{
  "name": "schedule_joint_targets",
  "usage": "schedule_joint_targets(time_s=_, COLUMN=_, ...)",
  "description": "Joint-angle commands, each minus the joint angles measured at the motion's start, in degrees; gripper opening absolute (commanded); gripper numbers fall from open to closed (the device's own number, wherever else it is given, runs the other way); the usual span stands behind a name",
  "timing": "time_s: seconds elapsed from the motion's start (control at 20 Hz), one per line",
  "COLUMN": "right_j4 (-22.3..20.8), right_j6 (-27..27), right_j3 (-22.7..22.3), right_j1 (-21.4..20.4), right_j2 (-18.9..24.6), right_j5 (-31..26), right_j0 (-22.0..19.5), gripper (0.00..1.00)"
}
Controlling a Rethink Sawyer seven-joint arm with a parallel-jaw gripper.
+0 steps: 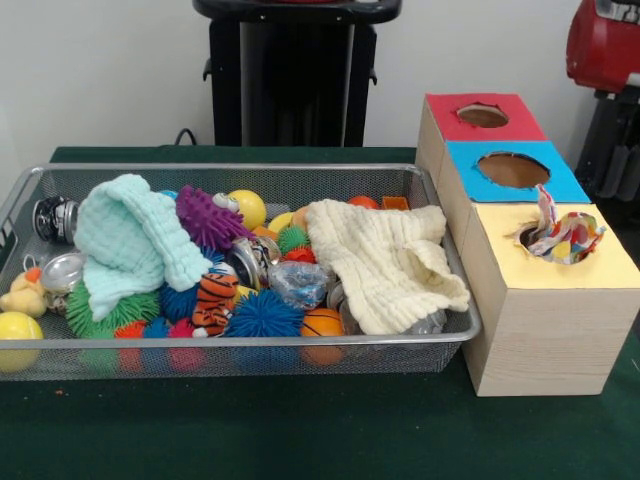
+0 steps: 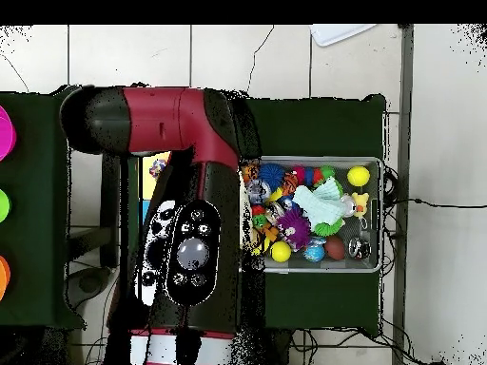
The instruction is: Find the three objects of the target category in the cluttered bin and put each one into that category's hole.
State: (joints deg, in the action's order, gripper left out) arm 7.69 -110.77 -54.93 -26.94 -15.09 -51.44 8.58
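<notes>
Currently, the silver wire-mesh bin [image 1: 440, 345] sits on the dark green table surface [image 1: 300, 430], just beside the light wooden sorting box [image 1: 540, 340]. That box carries three holes in a row: one in a red panel [image 1: 482, 115], one in a blue panel [image 1: 513, 169], and one in a yellow panel [image 1: 565, 240]. A multicoloured patterned cloth [image 1: 562, 236] protrudes from the yellow panel's hole.

Inside the bin, a cream waffle-weave cloth [image 1: 385, 262] lies draped over the clutter at the end nearest the box. A mint-green waffle-weave cloth [image 1: 130, 240] lies folded over items toward the opposite end. Between them sit a purple spiky ball [image 1: 207, 218], a blue spiky ball [image 1: 262, 314], an orange-and-black striped tiger toy [image 1: 214, 300] and a yellow smooth ball [image 1: 248, 207]. A second yellow ball [image 1: 18, 330] rests in the near corner.

In the overhead view, the red and black robot arm [image 2: 185, 228] covers the box side of the bin. The gripper is not discernible in either view, so the finger state cannot be determined.
</notes>
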Motion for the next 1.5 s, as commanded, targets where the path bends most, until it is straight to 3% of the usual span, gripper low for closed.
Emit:
schedule_joint_targets(time_s=0.05, right_j4=-2.0, right_j6=-2.1, right_j3=-8.5, right_j1=3.1, right_j2=5.9, right_j5=2.6, right_j0=-1.6, gripper=0.0)
schedule_joint_targets(time_s=0.65, right_j4=-2.3, right_j6=-4.0, right_j3=-8.6, right_j1=4.3, right_j2=5.6, right_j5=5.0, right_j0=-1.2, gripper=0.0)
schedule_joint_targets(time_s=1.5, right_j4=-3.1, right_j6=-4.2, right_j3=-13.2, right_j1=2.9, right_j2=5.1, right_j5=7.4, right_j0=-1.2, gripper=0.0)
